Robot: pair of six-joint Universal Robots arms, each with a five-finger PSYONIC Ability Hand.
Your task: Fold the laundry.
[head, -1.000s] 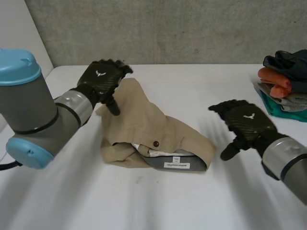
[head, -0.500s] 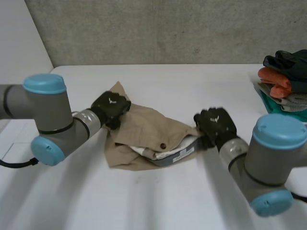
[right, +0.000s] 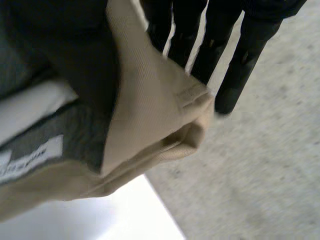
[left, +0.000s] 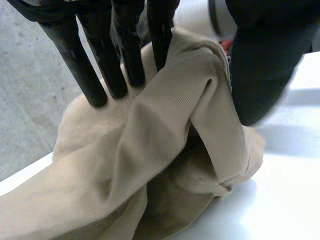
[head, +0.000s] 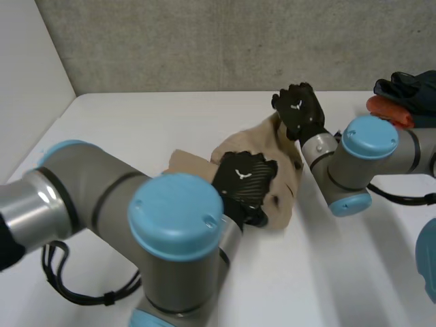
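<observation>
Both hands have closed in since a sec ago. Right hand [head: 298, 110] is lifting the tan garment [head: 281, 167] by its waistband end, pinching it betw. fingers [right: 245, 55] & thumb; left hand [head: 242, 185] is pinching a fold just below, cloth sagging under its palm onto the table [head: 136, 129]. Prob. mid-fold: next it's needing an edge carried over & laid flat. Left arm [head: 177, 225] is hiding the garment's near part.

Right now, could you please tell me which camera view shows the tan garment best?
The head view: it shows most of the tan garment, bunched between the left robot hand and the right robot hand. The left wrist view gives close-up folds; the right wrist view, a pinched edge with grey lining.
</observation>
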